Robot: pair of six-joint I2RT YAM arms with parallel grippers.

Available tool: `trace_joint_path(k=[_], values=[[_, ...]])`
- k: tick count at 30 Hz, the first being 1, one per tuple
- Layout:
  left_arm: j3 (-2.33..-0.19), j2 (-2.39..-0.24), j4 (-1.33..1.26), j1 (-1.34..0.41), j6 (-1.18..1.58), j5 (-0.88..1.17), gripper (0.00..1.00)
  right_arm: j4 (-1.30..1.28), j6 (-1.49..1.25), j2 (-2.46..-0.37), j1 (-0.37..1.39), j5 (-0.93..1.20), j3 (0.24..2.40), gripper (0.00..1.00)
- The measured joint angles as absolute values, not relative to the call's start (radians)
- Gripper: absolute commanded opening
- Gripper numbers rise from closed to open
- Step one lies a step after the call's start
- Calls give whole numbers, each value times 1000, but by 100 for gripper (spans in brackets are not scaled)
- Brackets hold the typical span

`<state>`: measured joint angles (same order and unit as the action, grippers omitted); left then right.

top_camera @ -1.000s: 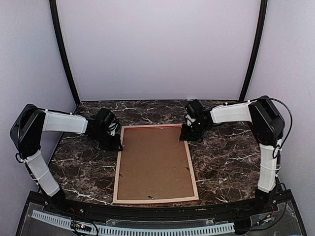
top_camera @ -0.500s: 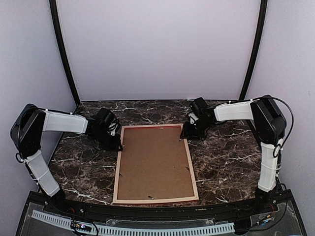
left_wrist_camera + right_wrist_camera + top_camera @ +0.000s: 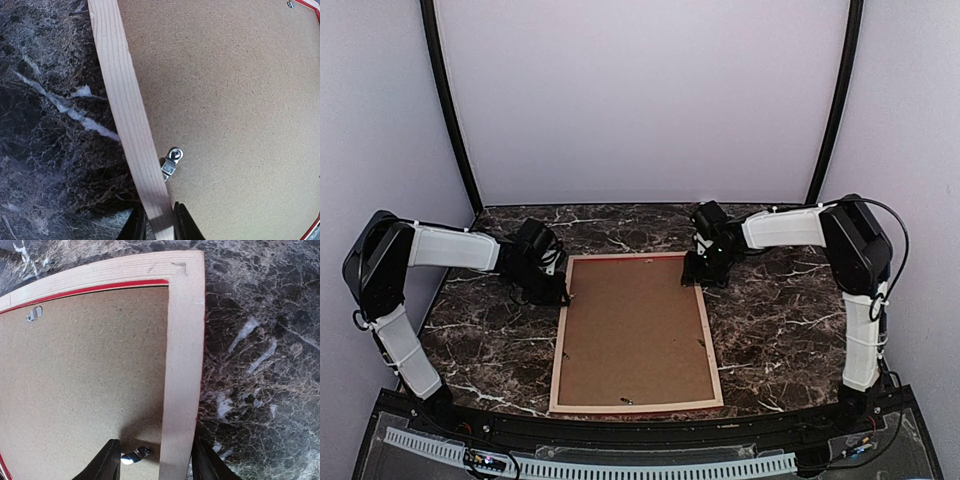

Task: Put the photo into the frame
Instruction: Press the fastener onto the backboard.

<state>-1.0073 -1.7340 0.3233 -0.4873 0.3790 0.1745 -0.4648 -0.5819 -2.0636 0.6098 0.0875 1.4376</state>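
Straddling the frame [image 3: 120, 100] rail, left fingers [image 3: 184, 227] pinch it, right fingers [image 3: 107, 462] stand wider.

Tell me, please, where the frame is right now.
In the top view, the frame lies back side up in the middle of the marble table, its far end between the left gripper and the right gripper.
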Motion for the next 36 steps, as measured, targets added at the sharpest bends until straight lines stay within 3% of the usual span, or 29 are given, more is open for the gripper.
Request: trace_joint_path(k=[13,23,27,36], values=[[-1007,-1735,323,-487,377,172,18,-499,-559,-2069,612,42,1454,25],[-1007,-1736,323,-487,377,171,18,-505,-498,-2069,581,111,1455,18],[-1007,-1736,323,-487,377,171,18,-506,-452,-2070,567,140,1457,19],[-1007,-1736,323,-487,375,171,18,-528,-317,-2083,557,180,1483,36]])
